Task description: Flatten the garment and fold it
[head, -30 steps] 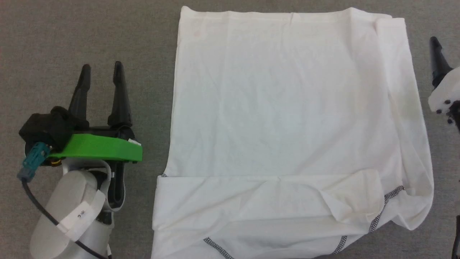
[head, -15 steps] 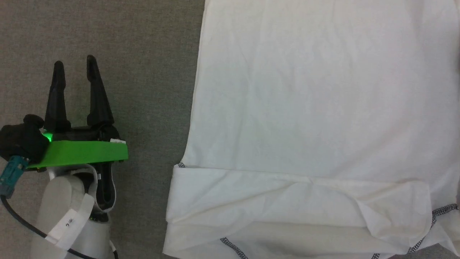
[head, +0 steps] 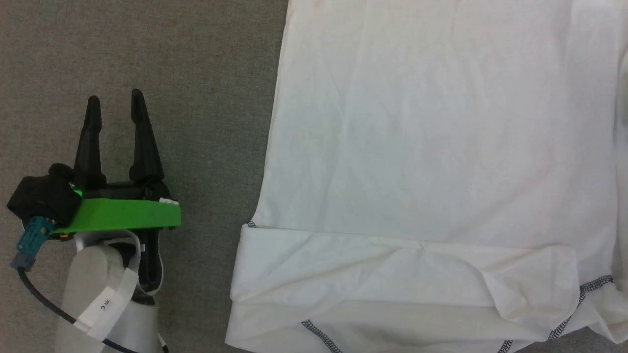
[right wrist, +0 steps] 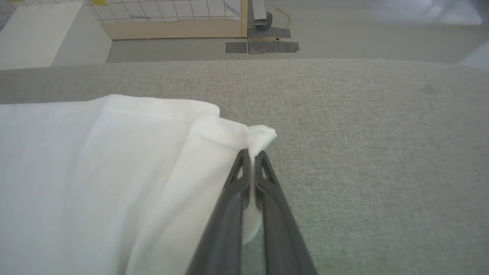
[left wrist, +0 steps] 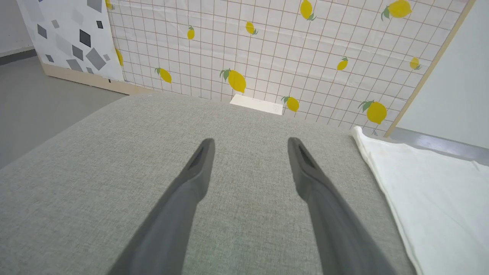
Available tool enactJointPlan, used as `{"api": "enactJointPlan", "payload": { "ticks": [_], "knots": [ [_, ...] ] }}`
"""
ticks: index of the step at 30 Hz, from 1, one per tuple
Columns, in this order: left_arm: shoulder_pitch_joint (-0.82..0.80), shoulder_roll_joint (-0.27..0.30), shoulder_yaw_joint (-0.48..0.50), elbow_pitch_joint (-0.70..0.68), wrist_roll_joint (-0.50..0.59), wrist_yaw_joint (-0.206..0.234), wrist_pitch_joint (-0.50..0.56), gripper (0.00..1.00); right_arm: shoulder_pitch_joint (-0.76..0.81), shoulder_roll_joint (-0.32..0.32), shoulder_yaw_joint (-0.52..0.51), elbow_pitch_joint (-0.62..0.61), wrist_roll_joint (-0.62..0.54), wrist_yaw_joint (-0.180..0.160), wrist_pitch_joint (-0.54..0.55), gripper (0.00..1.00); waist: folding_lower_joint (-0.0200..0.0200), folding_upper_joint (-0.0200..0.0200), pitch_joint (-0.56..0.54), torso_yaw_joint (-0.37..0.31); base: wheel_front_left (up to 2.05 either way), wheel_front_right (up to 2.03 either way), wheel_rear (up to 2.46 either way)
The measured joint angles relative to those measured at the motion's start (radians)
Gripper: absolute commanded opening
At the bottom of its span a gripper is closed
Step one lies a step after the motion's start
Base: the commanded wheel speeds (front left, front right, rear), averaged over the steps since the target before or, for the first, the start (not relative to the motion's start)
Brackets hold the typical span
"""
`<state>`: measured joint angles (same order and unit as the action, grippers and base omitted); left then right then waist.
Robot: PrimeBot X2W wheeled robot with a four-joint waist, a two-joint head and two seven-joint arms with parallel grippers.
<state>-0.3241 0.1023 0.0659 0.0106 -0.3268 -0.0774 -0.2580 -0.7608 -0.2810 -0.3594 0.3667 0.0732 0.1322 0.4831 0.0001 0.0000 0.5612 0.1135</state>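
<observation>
Two grippers: my left gripper (head: pixel 115 95) is spread wide and holds nothing. My right gripper (right wrist: pixel 252 152) is pressed together on a far corner of the garment (head: pixel 431 122), and a tuft of cloth pokes past its tips.
Just changed: a second ago the right gripper stood beside that corner, apart from it. Now it has the cloth pinched!
Head camera: it has swung, so the garment sits further across the head view. That is the camera moving, not the cloth.
Meaning: the grasp looks made, so I judge the fold from the garment's right side can start. The left side has no grip yet.
Garment: it lies spread on the desk (head: pixel 196 73), with the main panel smooth. A near band (head: pixel 392 264) is already turned over, with dark zigzag stitching (head: pixel 319 336) below it. It is rumpled at the garment's near right.
Left gripper's place: just off the garment's left edge, over bare desk, not touching cloth.
Desk: grey woven covering, matte.
Room: beyond the garment's far edge stands a lemon-print grid panel (left wrist: pixel 305 57), with a white box (left wrist: pixel 256 104) at its foot. A grey floor (left wrist: pixel 38 95) lies to the side.
</observation>
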Motion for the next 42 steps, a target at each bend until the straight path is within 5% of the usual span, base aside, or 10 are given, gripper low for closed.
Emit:
{"api": "enactJointPlan", "payload": {
  "ticks": [13, 20, 27, 34, 42],
  "knots": [
    [0.098, -0.010, 0.021, 0.052, 0.036, -0.020, 0.000, 1.00, 0.262, 0.007, -0.089, -0.248, 0.042, 0.000, -0.096, 0.00, 0.0000, 0.0000, -0.178, -0.055, 0.00, 0.00, 0.00],
    [0.131, -0.013, 0.014, 0.076, 0.041, -0.028, 0.000, 1.00, 0.442, 0.049, -0.184, -0.528, -0.005, 0.000, -0.011, 0.00, -0.0001, 0.0000, -0.273, -0.082, 0.00, 0.00, 0.00],
    [0.148, -0.014, 0.010, 0.092, 0.043, -0.029, 0.000, 1.00, 0.579, 0.125, -0.174, -0.793, -0.010, 0.000, 0.099, 0.00, -0.0001, 0.0000, -0.344, -0.101, 0.00, 0.00, 0.00],
    [0.162, -0.013, -0.005, 0.112, 0.044, -0.033, 0.000, 1.00, 0.682, 0.173, -0.008, -1.062, -0.006, 0.000, 0.205, 0.00, -0.0002, 0.0000, -0.388, -0.106, 0.00, 0.00, 0.00],
    [0.168, -0.008, -0.012, 0.112, 0.044, -0.035, 0.000, 1.00, 0.646, 0.142, 0.418, -1.114, 0.005, 0.000, 0.231, 0.00, -0.0001, 0.0000, -0.401, -0.113, 0.00, 0.00, 0.00]
  ]
}}
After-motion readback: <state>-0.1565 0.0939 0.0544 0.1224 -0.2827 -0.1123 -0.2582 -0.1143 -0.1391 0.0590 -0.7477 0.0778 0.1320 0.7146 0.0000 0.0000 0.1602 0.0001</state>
